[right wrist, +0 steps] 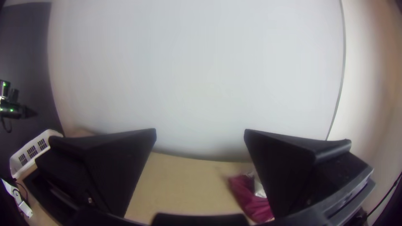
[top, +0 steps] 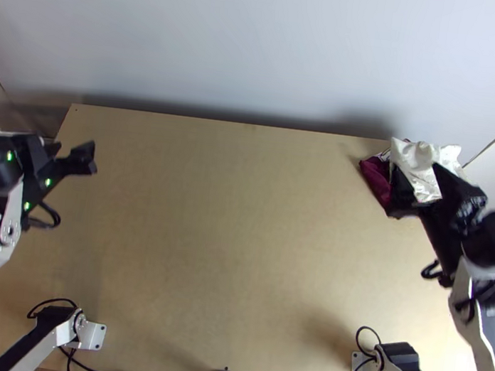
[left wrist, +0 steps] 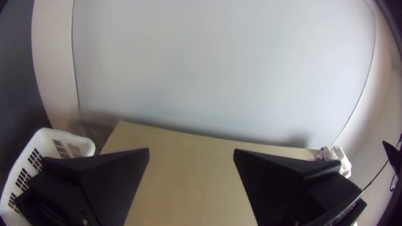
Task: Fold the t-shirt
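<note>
Basket, white [left wrist: 69, 140], one in number, beyond the left edge of the light wooden table [top: 227, 240] and partly covered by a finger in the left wrist view. Left gripper [top: 74, 151]: over the table's left side, toward its far corner; two fingers spread wide apart, grasping nothing; the cloth lies well apart from it, across the table. Brackets, two: one [top: 92, 336] at the left of the table's near edge, one [top: 366, 366] at the right. Pile of cloth [top: 415, 162], one, bunched at the table's far right corner: a maroon part [top: 374, 173] on the left, a shiny white part over and beside it. Which part is the t-shirt, and how many garments are heaped here, cannot be told. The dark patch among the folds may be fabric or gripper. Right gripper [top: 417, 189]: at the same corner of the table, immediately at the pile and overlapping it as seen from above; two fingers held wide apart, with no cloth clasped. In the right wrist view one finger hides part of the pile; whether they touch cannot be told. The table's far right corner itself is covered.
</note>
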`<state>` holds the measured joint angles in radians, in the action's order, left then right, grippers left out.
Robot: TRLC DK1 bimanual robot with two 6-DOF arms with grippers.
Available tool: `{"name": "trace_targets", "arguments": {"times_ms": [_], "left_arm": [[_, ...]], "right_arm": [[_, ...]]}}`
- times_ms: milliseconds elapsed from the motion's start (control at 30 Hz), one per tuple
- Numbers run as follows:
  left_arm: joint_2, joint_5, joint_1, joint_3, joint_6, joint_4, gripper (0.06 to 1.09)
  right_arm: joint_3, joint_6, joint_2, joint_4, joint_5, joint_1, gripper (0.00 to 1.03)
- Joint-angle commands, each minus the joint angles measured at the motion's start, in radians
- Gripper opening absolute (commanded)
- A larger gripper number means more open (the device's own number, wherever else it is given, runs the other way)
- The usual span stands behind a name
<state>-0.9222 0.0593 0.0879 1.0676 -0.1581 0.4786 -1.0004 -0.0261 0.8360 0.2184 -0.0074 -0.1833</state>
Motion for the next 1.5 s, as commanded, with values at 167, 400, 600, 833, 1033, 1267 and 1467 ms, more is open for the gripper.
{"name": "trace_targets", "arguments": {"times_ms": [167,400,600,833,1033,1267,1467], "left_arm": [[-0.296,-0.001,-0.02,0.261,-0.003,-0.035,1.03],[-0.437,-0.013,-0.014,0.328,0.011,-0.08,1.03],[-0.541,-0.019,0.001,0.331,0.009,-0.158,1.03],[-0.669,-0.05,0.013,0.358,0.019,-0.21,1.03],[-0.69,-0.052,0.023,0.358,0.026,-0.238,1.03],[-0.708,-0.05,0.092,0.358,0.031,-0.247,1.03],[-0.715,-0.05,0.217,0.341,0.075,-0.242,1.03]], "right_arm": [[-0.216,0.012,0.341,-0.016,0.006,-0.002,0.98],[-0.3,0.012,0.511,-0.024,0.02,0.013,0.98],[-0.342,0.006,0.652,-0.059,0.029,0.022,0.98],[-0.372,0.009,0.796,-0.08,0.044,0.03,0.98],[-0.369,0.008,0.815,-0.088,0.055,0.03,0.98],[-0.366,0.008,0.802,-0.102,0.058,0.022,0.98],[-0.34,0.009,0.761,-0.102,0.058,-0.021,0.98]]}}
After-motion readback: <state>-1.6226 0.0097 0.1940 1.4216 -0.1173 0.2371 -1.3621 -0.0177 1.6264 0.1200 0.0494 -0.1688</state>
